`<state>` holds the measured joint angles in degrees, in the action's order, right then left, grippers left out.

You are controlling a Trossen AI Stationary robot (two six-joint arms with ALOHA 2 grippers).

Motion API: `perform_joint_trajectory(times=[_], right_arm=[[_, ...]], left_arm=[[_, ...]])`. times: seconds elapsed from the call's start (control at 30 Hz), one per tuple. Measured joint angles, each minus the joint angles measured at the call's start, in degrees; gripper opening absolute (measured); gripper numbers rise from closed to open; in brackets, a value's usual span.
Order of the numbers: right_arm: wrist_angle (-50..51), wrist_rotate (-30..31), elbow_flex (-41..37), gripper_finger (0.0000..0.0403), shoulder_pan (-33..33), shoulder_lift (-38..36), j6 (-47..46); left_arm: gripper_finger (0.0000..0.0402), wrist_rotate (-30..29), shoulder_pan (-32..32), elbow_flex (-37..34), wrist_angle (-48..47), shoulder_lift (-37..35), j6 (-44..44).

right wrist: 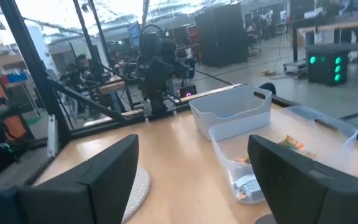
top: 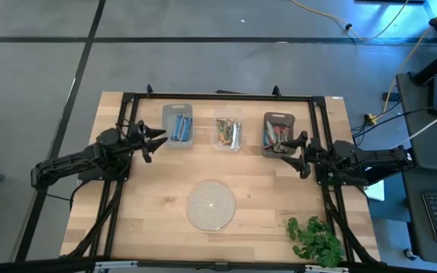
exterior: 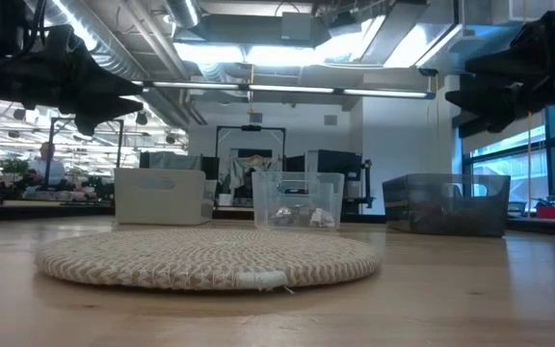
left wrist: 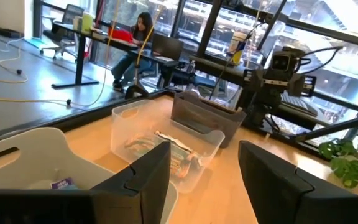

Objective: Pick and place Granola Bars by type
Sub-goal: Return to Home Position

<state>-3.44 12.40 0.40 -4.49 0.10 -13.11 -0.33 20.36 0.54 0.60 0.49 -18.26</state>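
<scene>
3 bins stand in a row along the far side of the bench [top: 150, 205]: pale gray bin [top: 165, 114] on the left, transparent bin [top: 227, 149] in the middle, dark bin [top: 279, 116] on the right. The blue Granola Bars [top: 179, 127] lie in the gray bin, the tan Granola Bars [top: 228, 131] in the transparent bin, the reddish Granola Bars [top: 277, 137] in the dark bin; exact counts cannot be read. The left gripper [top: 158, 142] hangs just beside the gray bin's left near corner, its 2 fingers spread apart and holding nothing. The right gripper [top: 295, 149] hangs just beside the dark bin's right near corner, likewise released, with nothing between its fingers. In the low view both arms are raised off the bench surface. A round woven mat [top: 211, 205] lies on the near middle of the bench, apart from the bins. A leafy plant sprig [top: 315, 240] lies at the right near corner. A person [left wrist: 140, 31] sits at a desk in the room beyond
</scene>
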Motion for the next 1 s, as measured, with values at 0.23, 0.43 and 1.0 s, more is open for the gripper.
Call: perform_joint_trajectory(times=[0.23, 0.43, 1.0], right_arm=[[0.04, 0.02, 0.0, 0.0305, 0.0, 0.0, 3.12], [0.05, 0.02, 0.0, 0.0305, 0.0, 0.0, 2.97], [0.04, 0.02, 0.0, 0.0305, 0.0, 0.0, 3.03]], left_arm=[[0.0182, -0.09, 0.0, 0.0, -0.04, 0.0, -0.02], [0.018, -0.09, 0.0, 0.0, -0.07, 0.0, -0.02], [0.0181, -0.1, 0.0, 0.02, -0.1, 0.02, -0.04]])
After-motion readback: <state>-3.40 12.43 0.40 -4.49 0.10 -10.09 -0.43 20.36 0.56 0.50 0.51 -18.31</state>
